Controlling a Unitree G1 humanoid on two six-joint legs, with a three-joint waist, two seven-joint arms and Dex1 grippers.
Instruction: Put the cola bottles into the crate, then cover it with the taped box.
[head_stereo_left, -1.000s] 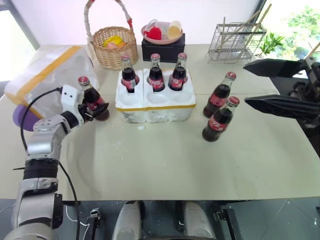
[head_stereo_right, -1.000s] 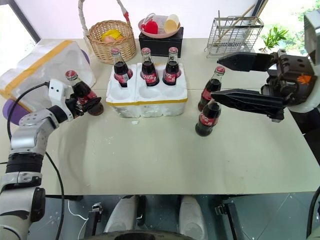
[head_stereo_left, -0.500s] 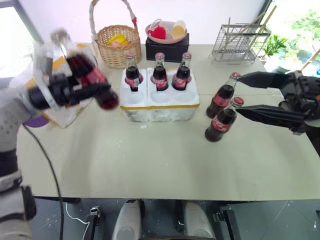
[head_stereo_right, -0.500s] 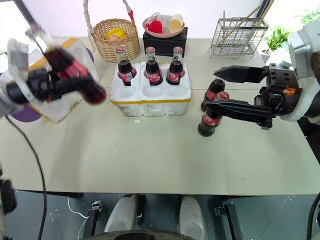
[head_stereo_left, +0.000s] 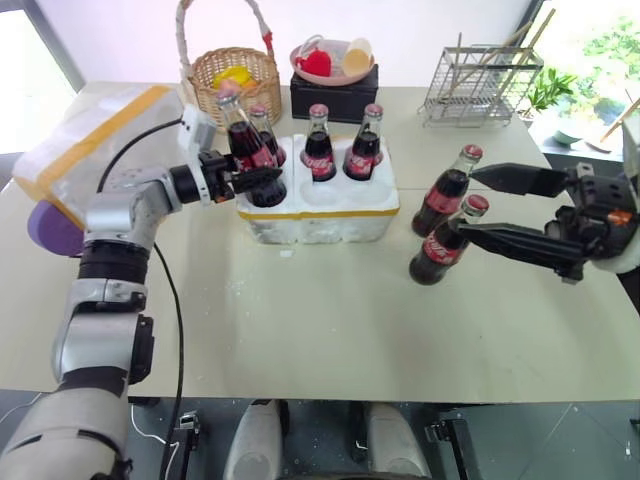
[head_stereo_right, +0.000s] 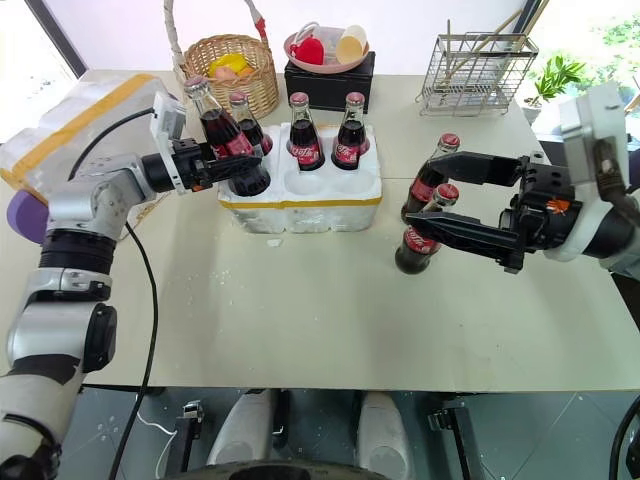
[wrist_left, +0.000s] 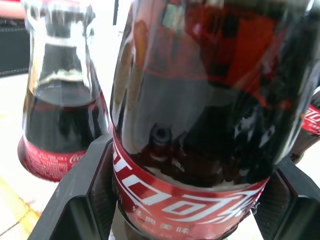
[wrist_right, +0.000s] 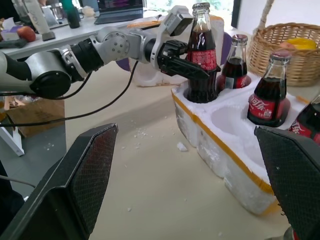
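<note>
Carried from beside taped box (head_stereo_left: 75, 150), cola bottle (head_stereo_left: 247, 158) now enters crate (head_stereo_left: 318, 212).

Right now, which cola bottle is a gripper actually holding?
The tilted bottle at the crate's front-left well, clamped in the left gripper; the others stand free.

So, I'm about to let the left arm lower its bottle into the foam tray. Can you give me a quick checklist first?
1. Left gripper shut on the red-capped glass cola bottle: ok.
2. Bottle over the near-left well of the white styrofoam crate: ok.
3. Bottle upright: not ok, it leans slightly.
4. Bottle bottom seated in the well: not yet.
5. Right gripper, open, apart from the crate: ok.
6. Two cola bottles standing on the table clear of the left arm's path: ok.
</note>
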